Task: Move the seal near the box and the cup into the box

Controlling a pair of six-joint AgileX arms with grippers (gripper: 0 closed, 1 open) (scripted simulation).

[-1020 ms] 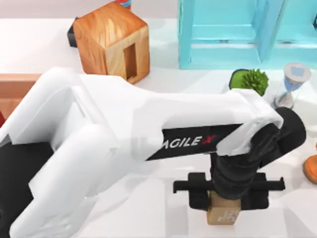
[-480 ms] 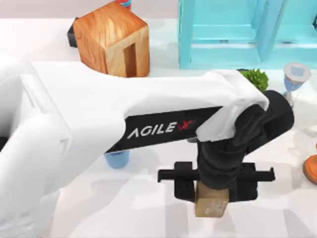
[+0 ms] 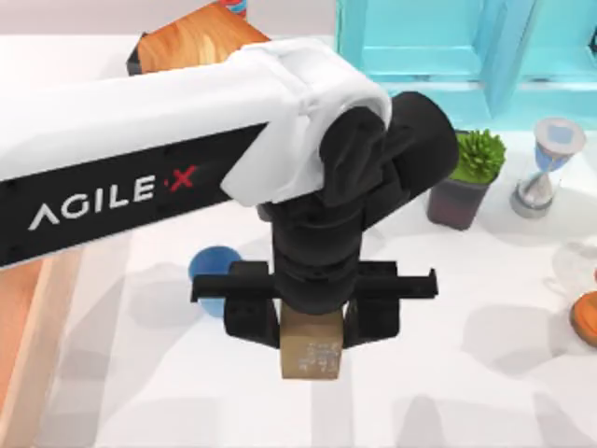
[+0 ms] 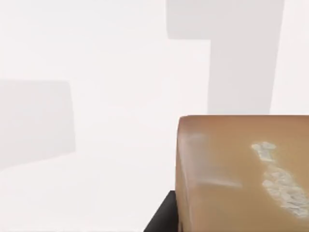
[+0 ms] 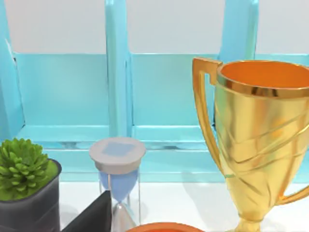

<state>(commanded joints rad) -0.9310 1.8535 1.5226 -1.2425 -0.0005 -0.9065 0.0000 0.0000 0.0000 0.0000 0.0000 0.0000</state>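
Since a second ago, the left gripper (image 3: 312,322) has carried the small tan-brown cuboid seal (image 3: 312,351) leftward across the white table (image 3: 485,373), its fingers clamped on it above the surface. Just left sits the small plain blue cup (image 3: 211,271); the reddish-brown wooden box's rim (image 3: 26,345) lies at the far left edge.

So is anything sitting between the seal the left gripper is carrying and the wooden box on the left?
Yes, the blue cup stands on the table between the seal, clamped in the left gripper, and the box at the top view's left edge. It sits slightly behind the straight line.
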